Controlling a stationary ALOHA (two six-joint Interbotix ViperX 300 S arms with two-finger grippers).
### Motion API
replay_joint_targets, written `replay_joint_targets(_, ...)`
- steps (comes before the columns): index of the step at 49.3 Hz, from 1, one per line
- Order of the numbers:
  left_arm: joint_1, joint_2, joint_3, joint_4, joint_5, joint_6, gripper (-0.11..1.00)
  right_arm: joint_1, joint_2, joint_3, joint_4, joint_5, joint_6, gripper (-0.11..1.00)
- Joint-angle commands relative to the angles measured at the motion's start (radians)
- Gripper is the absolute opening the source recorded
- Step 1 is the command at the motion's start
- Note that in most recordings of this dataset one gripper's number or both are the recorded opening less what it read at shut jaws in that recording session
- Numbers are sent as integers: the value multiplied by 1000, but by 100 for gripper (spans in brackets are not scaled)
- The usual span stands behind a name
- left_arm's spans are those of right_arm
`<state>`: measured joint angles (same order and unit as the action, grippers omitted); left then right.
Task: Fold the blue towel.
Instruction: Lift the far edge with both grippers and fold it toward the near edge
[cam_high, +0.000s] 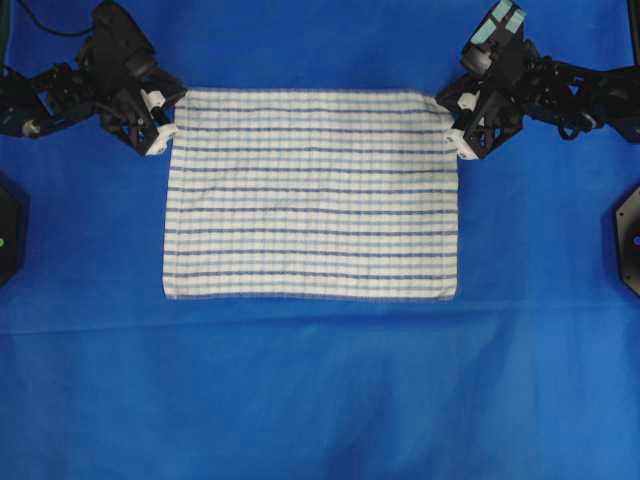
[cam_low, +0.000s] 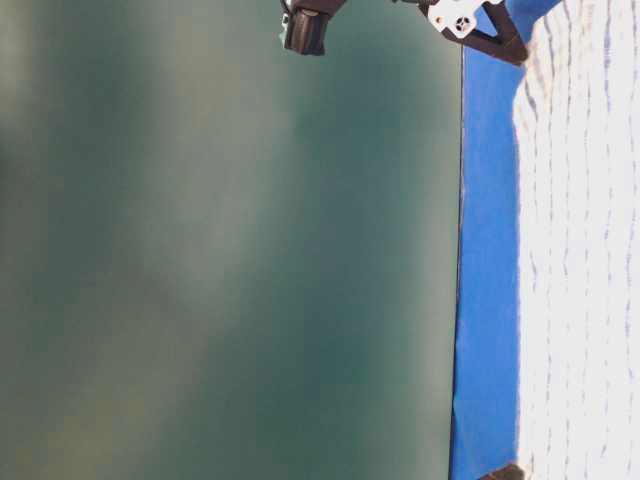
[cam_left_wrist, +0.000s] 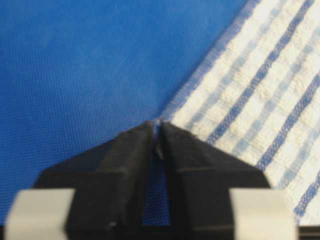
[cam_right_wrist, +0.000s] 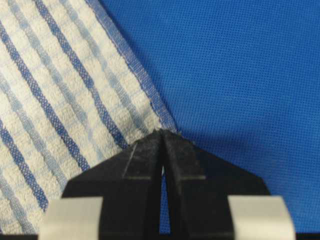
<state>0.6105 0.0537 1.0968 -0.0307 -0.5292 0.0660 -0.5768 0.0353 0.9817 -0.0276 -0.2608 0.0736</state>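
The white blue-striped towel (cam_high: 311, 195) lies flat on the tablecloth (cam_high: 320, 390). It looks light and limp, best held by corners. The left gripper (cam_left_wrist: 156, 125) and right gripper (cam_right_wrist: 163, 132) pinch its far corners.

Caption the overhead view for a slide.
Both grippers, left and right, pinch far corners of flat white blue-striped woven towel.

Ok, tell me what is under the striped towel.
The white blue-striped towel lies flat on the blue tablecloth, which shows all around it. The cloth beneath the towel is covered, so anything lying there cannot be seen; nothing bulges.
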Motion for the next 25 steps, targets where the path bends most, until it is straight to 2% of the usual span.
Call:
replay_joint_targets(1,-3,-11,-8,2,2,3,2,-2,-11,-14,-2,-9,-2,0)
replay_joint_targets(25,-5,-77,-11,2,2,9,2,-2,-92,-3,5,-5,11,0)
